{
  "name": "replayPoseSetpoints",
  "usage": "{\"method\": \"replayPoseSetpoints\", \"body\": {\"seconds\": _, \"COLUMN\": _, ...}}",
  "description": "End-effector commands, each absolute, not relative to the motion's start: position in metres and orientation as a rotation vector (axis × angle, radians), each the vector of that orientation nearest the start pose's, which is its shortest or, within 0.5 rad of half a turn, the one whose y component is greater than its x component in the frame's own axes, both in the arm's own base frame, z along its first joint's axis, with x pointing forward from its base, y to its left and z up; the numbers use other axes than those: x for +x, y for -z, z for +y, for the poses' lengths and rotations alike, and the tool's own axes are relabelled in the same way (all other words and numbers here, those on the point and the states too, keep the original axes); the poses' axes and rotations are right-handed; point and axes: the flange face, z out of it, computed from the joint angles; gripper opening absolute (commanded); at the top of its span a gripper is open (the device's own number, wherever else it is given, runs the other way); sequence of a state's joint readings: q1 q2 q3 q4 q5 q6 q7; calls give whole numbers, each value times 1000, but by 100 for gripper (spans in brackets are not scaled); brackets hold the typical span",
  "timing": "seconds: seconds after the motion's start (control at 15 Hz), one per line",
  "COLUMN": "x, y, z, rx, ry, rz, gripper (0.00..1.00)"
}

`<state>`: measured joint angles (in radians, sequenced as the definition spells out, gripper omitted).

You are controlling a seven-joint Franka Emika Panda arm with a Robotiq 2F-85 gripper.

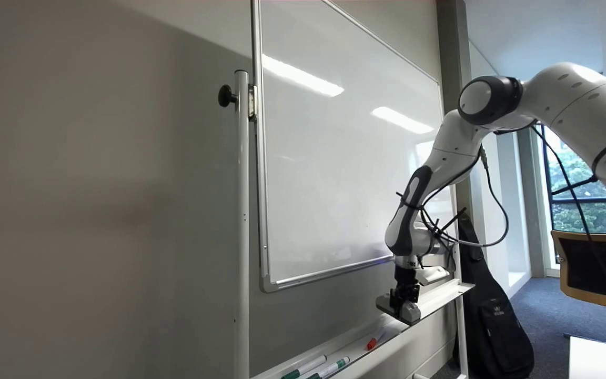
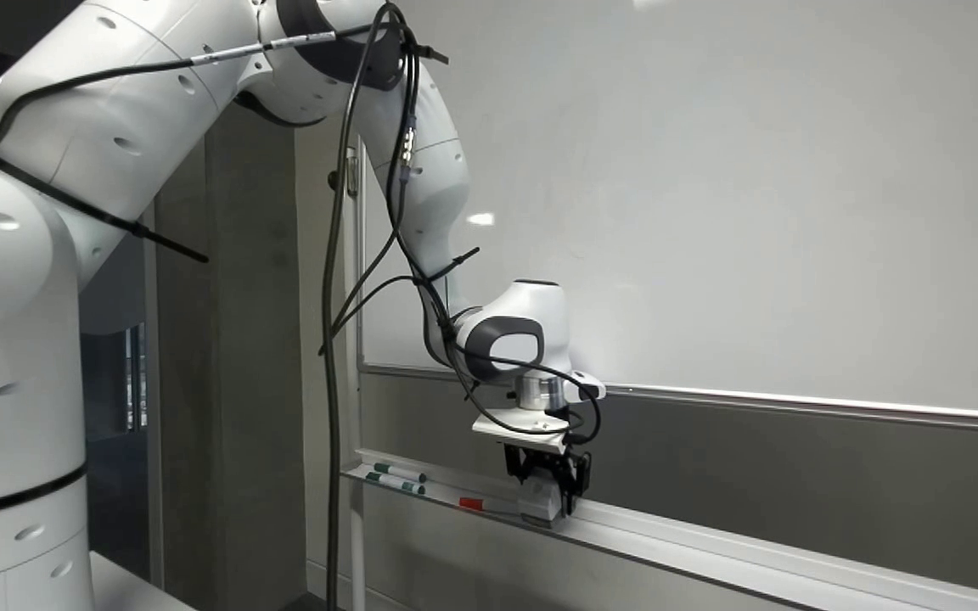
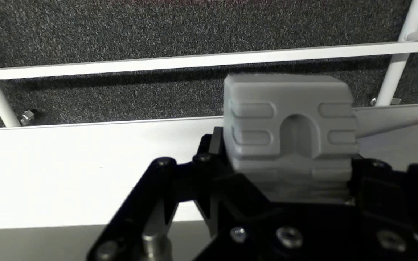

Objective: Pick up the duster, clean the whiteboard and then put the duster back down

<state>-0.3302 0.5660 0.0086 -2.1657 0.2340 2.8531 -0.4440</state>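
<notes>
The gripper (image 2: pixel 549 485) held the duster (image 3: pixel 291 134) pinched at the front edge of the tray (image 3: pixel 85 174), beside the red-capped marker (image 2: pixel 471 504), below the whiteboard's (image 1: pixel 334 173) bottom edge; whether it touched the tray was unclear.

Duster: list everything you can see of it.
The duster is a grey block with rounded edges, apparently moulded plastic. What looks like an arched recess marks its top, flanked by bar-shaped mouldings; its underside is hidden. It is clamped in the tool, moulded face up. It sits at the tray, overlapping the tray's edge in the wrist view. Next to it lies a red-capped marker. Whether the duster touches tray or marker, I can't tell.
</notes>
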Motion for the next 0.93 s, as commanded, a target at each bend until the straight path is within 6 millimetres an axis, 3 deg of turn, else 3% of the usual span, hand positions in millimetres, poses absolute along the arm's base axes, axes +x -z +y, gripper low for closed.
{"method": "replayPoseSetpoints", "body": {"seconds": 0.0, "x": 538, "y": -136, "z": -194, "rx": -3104, "ry": 253, "rz": 147, "gripper": 38}}
{"method": "replayPoseSetpoints", "body": {"seconds": 0.87, "x": 538, "y": -125, "z": -192, "rx": -3110, "ry": 206, "rz": 104, "gripper": 38}}
